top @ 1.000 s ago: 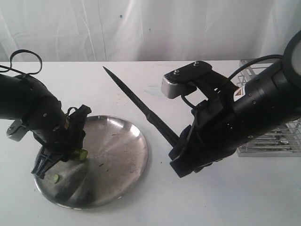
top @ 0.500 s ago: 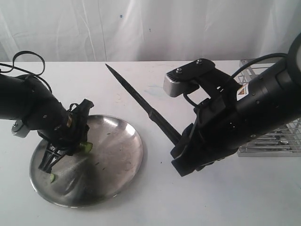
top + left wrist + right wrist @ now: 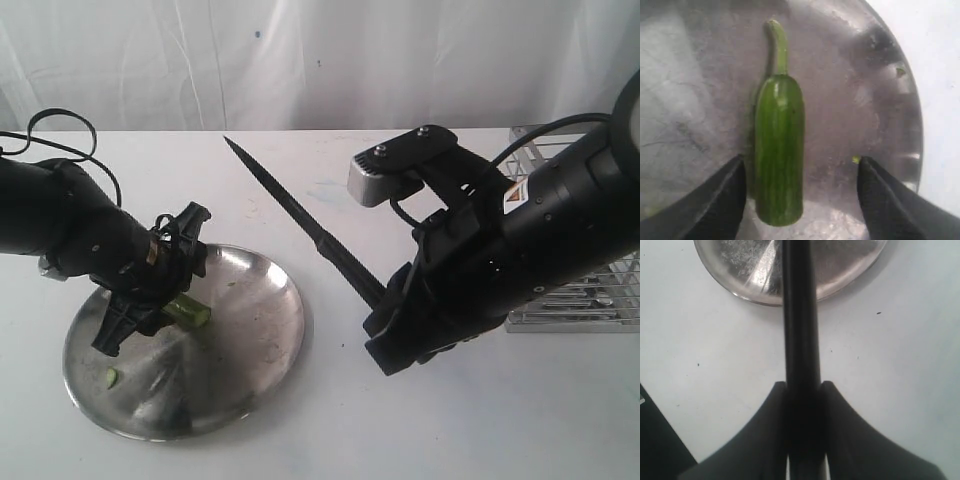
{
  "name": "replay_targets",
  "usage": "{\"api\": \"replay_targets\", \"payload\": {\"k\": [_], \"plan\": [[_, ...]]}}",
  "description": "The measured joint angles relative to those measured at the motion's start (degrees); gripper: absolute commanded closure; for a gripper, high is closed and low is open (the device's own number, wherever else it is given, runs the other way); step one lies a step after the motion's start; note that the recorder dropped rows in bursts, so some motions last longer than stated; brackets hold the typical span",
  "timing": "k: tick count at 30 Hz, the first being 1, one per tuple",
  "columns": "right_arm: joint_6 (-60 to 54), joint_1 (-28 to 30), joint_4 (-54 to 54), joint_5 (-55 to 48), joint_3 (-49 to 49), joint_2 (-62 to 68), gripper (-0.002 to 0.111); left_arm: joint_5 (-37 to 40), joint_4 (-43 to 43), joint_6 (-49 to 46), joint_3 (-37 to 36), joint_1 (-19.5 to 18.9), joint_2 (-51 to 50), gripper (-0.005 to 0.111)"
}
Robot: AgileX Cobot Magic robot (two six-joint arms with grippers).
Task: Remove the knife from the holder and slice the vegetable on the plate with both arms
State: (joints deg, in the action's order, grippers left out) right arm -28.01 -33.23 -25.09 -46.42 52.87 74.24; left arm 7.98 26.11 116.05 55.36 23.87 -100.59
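Stainless steel plate (image 3: 270, 340) sits on the white table (image 3: 330, 440), left of centre; green pepper (image 3: 779, 150) lies flat on it, stem pointing away from the left gripper (image 3: 801, 167). Jaws of that gripper stand wide apart, one finger on each side of the pepper's blunt end; one finger is just beside it, the other clear of it; nothing is gripped. One small green slice (image 3: 110, 377) lies on the near left part of the plate. Right gripper (image 3: 802, 387) is clamped on the knife (image 3: 290, 215), to the right of the plate; the dark blade slants toward the far left, well apart from the pepper. Wire holder (image 3: 590, 300) stands at the right edge of the table, partly hidden behind the right arm.
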Motion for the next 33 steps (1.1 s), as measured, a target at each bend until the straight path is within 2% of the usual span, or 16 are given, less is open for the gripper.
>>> {"api": "replay_targets", "payload": {"k": [6, 9, 13, 17, 20, 21, 25, 28, 31, 33], "plan": [[0.0, 0.0, 0.1, 0.0, 0.0, 0.0, 0.108, -10.6, 3.8, -8.4, 0.5, -4.2, 2.8, 0.042], [0.0, 0.0, 0.2, 0.0, 0.0, 0.0, 0.108, -11.4, 12.9, -20.5, 1.7, -7.2, 6.8, 0.048], [0.1, 0.0, 0.2, -0.1, 0.0, 0.0, 0.108, -3.9, 26.0, -43.8, 2.1, -8.3, 12.4, 0.060], [0.2, 0.0, 0.2, -0.2, 0.0, 0.0, 0.108, -1.6, 29.7, -71.2, 2.1, -8.3, 15.1, 0.074], [0.2, 0.0, 0.2, -0.2, 0.0, 0.0, 0.108, -1.5, 30.5, -90.4, 2.1, -6.9, 15.3, 0.101], [0.2, 0.0, 0.2, -0.2, 0.0, 0.0, 0.108, -1.5, 30.6, -97.3, 2.1, -6.3, 15.0, 0.106], [0.2, 0.0, 0.2, -0.2, 0.0, 0.0, 0.108, -1.3, 30.7, -123.7, 2.1, -4.8, 11.2, 0.106], [0.2, 0.0, 0.2, -0.2, 0.0, 0.0, 0.108, -1.3, 30.7, -136.7, 2.0, -4.1, 7.9, 0.106], [0.5, 0.0, 0.2, -0.2, 0.0, 0.0, 0.108, -2.6, 30.6, -142.4, 1.8, -4.1, 6.6, 0.107], [0.9, 0.0, 0.2, -0.2, 0.0, 0.0, 0.108, -3.7, 28.9, -141.3, 1.8, -4.1, 7.1, 0.107]]}}
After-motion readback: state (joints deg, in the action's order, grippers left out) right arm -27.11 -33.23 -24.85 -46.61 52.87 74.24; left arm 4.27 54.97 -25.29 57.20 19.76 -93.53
